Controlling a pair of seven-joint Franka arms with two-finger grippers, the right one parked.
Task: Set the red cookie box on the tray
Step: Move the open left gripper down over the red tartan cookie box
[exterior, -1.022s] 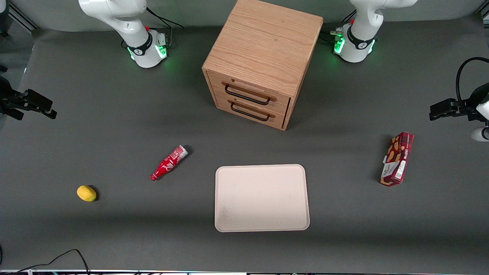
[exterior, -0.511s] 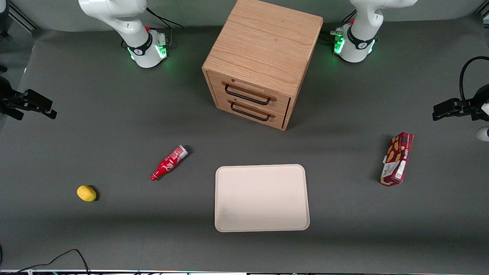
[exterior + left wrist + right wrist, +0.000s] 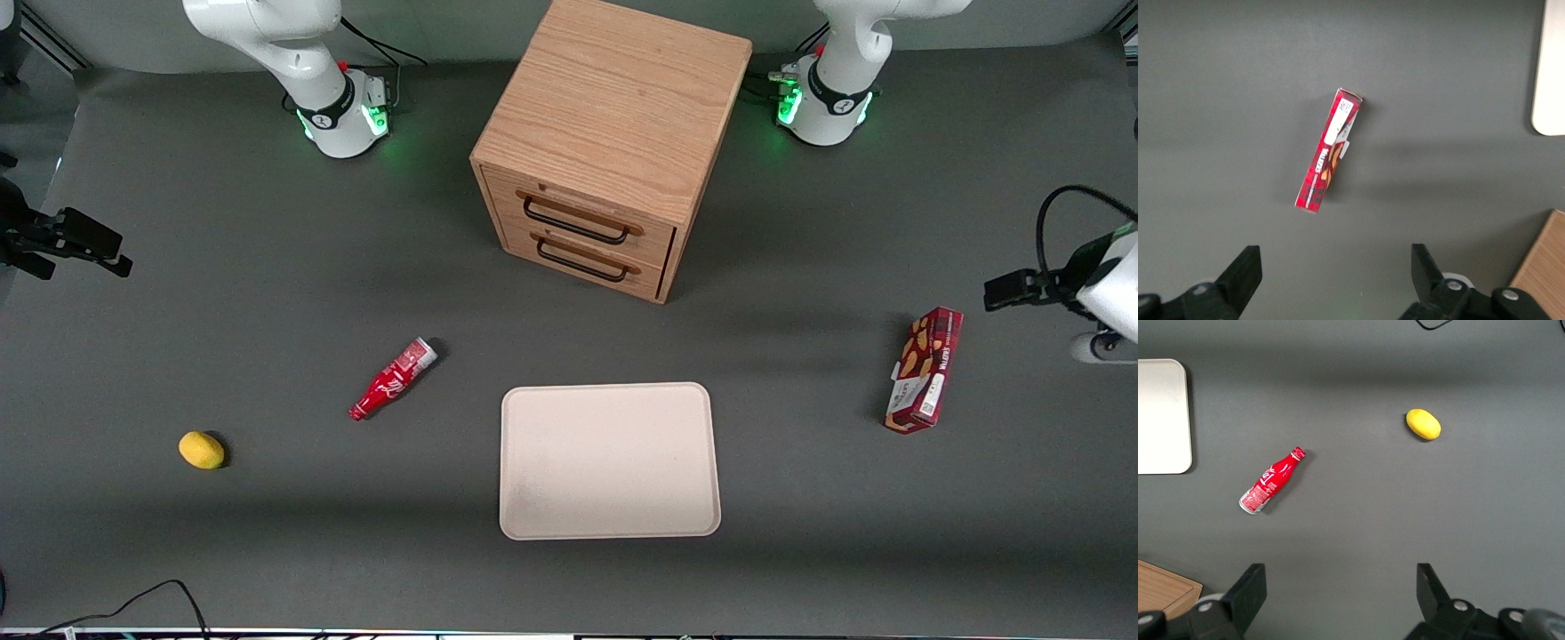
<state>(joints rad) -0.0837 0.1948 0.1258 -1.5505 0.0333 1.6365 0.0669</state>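
Observation:
The red cookie box (image 3: 925, 371) lies on the dark table toward the working arm's end, well apart from the tray (image 3: 609, 460). The tray is cream-beige with nothing on it, and sits in front of the drawers, nearer the front camera. My left gripper (image 3: 1009, 292) hangs above the table beside the box, a little farther from the front camera and touching nothing. In the left wrist view the box (image 3: 1328, 160) lies a way off from the open, empty gripper (image 3: 1335, 260). A corner of the tray (image 3: 1550, 80) shows too.
A wooden two-drawer cabinet (image 3: 613, 142) stands at mid-table, farther from the front camera than the tray. A red soda bottle (image 3: 392, 380) and a yellow lemon (image 3: 201, 450) lie toward the parked arm's end. A black cable (image 3: 133, 600) lies at the near edge.
My left gripper has moved nearer the front camera and closer to the cookie box. The box, tray and other objects have not moved.

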